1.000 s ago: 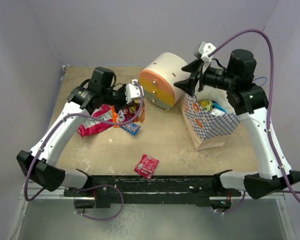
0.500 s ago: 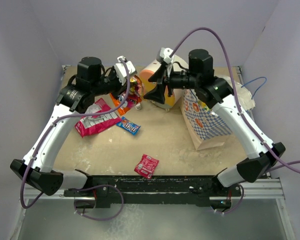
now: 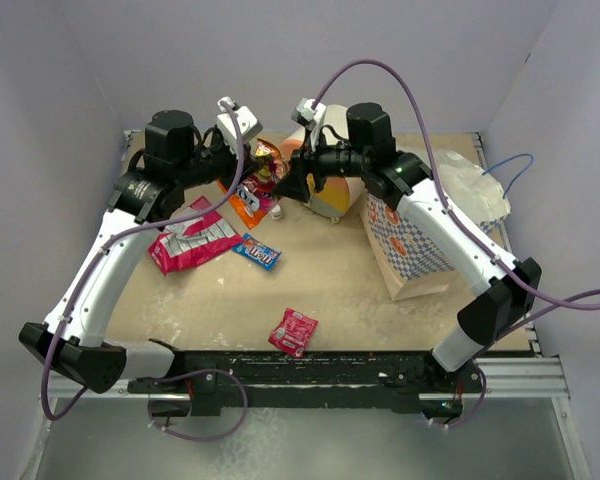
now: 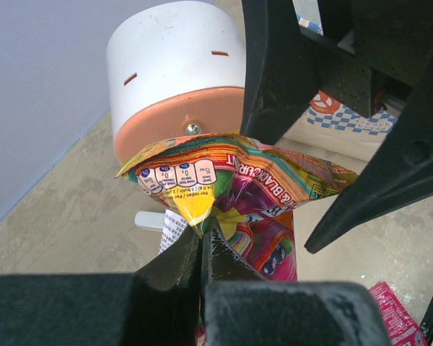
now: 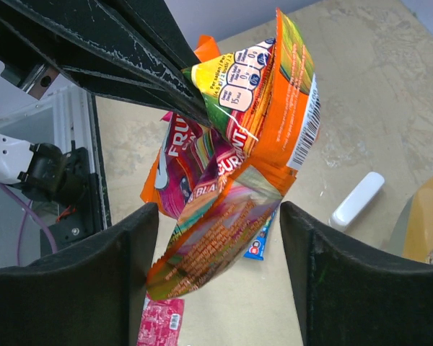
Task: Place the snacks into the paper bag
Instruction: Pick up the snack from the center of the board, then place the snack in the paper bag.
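The left pincer is clamped tight on the middle of an orange snack packet. It holds the packet up off the surface, just left of the drawer unit. The right pincer gapes wide, one finger on each side of that packet, not closed on it. The paper bag stands just right of the drawer unit.

Orange packet, crumpled, hangs pinched by a fold near its middle in the left gripper, between the spread fingers of the right gripper. Pink packet, blue packet and red packet lie flat, nearer the arm bases than both grippers. Paper bag stands open, right of the right gripper.
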`<action>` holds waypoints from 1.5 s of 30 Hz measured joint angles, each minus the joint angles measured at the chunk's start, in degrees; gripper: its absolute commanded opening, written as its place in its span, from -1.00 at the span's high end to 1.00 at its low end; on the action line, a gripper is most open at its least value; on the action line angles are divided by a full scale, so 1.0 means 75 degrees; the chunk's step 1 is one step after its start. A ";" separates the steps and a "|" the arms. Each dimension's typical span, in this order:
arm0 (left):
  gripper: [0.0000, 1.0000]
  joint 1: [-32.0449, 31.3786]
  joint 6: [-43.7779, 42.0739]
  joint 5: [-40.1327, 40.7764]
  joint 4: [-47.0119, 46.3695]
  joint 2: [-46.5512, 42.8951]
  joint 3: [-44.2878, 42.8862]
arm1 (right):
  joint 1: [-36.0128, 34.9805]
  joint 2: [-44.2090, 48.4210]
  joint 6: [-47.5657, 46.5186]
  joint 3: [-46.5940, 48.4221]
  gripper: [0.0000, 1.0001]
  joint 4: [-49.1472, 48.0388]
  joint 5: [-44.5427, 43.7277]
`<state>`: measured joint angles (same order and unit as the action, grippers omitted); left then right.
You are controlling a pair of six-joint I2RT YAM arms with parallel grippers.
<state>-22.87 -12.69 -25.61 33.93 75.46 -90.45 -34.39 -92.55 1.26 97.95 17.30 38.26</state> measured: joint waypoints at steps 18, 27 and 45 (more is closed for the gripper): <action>0.47 0.0405 0.0230 -0.1422 -0.0455 -0.0420 0.0653 | -0.0064 0.0149 -0.0128 -0.0006 1.00 0.0137 -0.0402; -0.39 0.0708 0.0347 -0.2649 -0.0629 -0.0866 0.0766 | 0.0224 0.0775 -0.0414 -0.0093 1.00 0.0332 -0.0391; -0.75 0.0950 0.0105 -0.3057 -0.0350 -0.0938 0.0764 | 0.4307 0.4004 0.0111 -0.0848 1.00 0.0204 -0.0627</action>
<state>-15.75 -11.90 -48.53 31.31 68.42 -84.73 -2.09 -62.52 2.09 91.59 18.83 33.56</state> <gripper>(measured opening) 0.870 0.243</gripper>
